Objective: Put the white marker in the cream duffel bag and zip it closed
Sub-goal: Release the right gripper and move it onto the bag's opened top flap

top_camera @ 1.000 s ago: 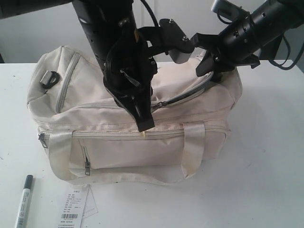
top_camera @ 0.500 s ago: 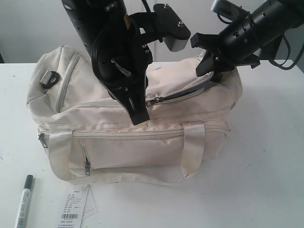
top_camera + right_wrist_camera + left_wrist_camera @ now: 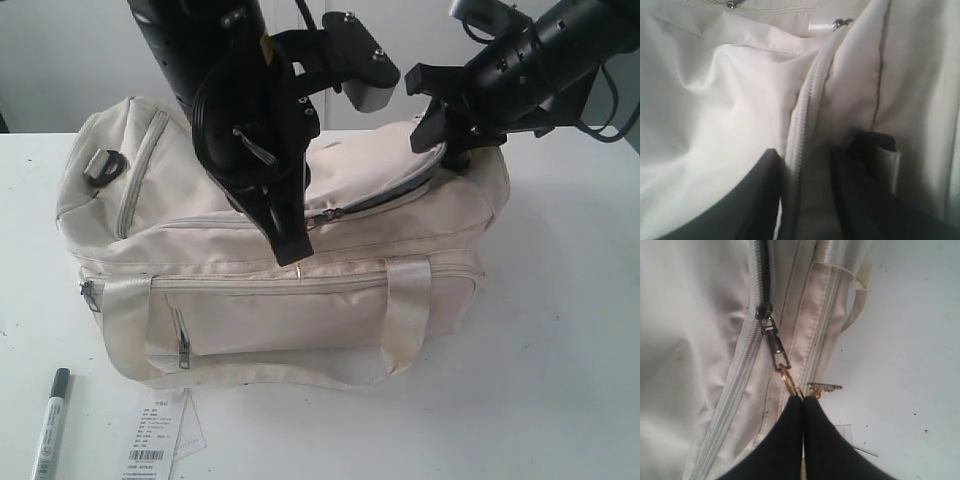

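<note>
The cream duffel bag [image 3: 270,290] lies on the white table, its top zipper partly open with a dark gap [image 3: 763,270]. My left gripper [image 3: 293,255] [image 3: 802,399] is shut on the gold ring [image 3: 786,376] of the top zipper's dark metal pull [image 3: 774,342], over the bag's middle. At the bag's right end, my right gripper [image 3: 445,150] [image 3: 805,165] is opening at the bag's zipper edge [image 3: 802,120]. The white marker [image 3: 50,425] with its black cap lies on the table at the front left, outside the bag and far from both grippers.
A white paper tag [image 3: 160,440] with a barcode lies beside the marker in front of the bag. The bag's strap handle [image 3: 405,310] hangs over its front pocket. A small gold piece hangs from the top zipper's pull. Bare table [image 3: 560,350] shows to the right.
My left gripper has barely moved, still shut on the zipper pull. The right gripper has risen a little, opening at the bag's end.
</note>
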Motion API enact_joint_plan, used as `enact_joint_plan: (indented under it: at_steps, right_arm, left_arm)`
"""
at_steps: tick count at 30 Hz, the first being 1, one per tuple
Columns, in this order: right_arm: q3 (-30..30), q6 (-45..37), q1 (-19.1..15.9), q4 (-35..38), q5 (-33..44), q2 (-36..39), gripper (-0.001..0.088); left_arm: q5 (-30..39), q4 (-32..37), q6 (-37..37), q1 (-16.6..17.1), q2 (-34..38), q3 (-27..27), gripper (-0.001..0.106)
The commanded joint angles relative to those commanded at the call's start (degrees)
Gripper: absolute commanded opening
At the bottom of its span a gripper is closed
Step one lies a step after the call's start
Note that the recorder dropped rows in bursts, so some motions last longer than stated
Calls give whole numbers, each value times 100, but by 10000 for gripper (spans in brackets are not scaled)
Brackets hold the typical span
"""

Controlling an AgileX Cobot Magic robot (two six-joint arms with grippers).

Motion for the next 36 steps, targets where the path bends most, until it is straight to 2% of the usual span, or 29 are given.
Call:
enact_joint_plan:
  at_steps: [6,10,16,23,27,31,36]
  right_arm:
    - [0,84,0,-517,330,-183,398]
    - [0,70,0,-543,733,-386,396]
    - [10,-942,0,-456,1368,-722,397]
    - [463,-2492,0,-81,1401,-1268,397]
    - [1086,-3819,0,371,1345,-1528,397]
    - [1736,-4771,0,978,1262,-1669,391]
    - [1873,-7096,10,1042,1582,-1700,428]
  left_arm:
    - [0,0,10,0,0,0,0]
    - [0,0,86,0,0,0,0]
    - [0,0,176,0,0,0,0]
    - [0,0,252,0,0,0,0]
    - [0,0,318,0,0,0,0]
    - [0,0,410,0,-12,0,0]
    - [0,-37,423,0,-12,0,0]
